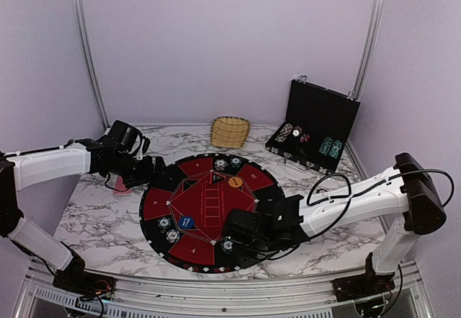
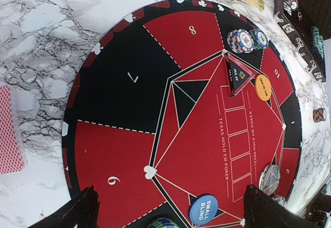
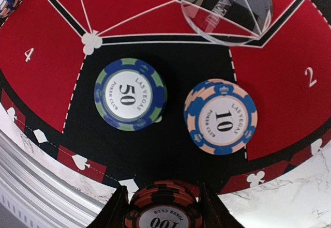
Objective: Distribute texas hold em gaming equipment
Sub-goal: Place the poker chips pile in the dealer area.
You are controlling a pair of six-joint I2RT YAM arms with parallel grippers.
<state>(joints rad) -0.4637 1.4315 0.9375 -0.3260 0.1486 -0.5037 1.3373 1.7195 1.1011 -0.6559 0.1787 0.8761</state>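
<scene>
The right gripper (image 3: 162, 194) pinches one orange-and-black 100 chip stack (image 3: 163, 215) at the near edge of the mat (image 3: 46, 47); two more, a 50 chip stack (image 3: 130, 94) and a 10 chip stack (image 3: 221, 117), sit side by side just past its fingertips, not touching; one clear disc (image 3: 227, 5) lies beyond them; the left gripper (image 2: 170, 197) hangs spread wide over the mat's left side; one blue button (image 2: 203, 209) lies close by one finger; one orange button (image 2: 263, 87) lies farther off, near two chip stacks (image 2: 247, 39); one pile of red-backed cards (image 2: 10, 130) rests on the marble table (image 2: 41, 31), left of the mat.

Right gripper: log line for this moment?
right gripper: shut on 100 chip stack | place: near rim of mat | left gripper: open, empty
</scene>
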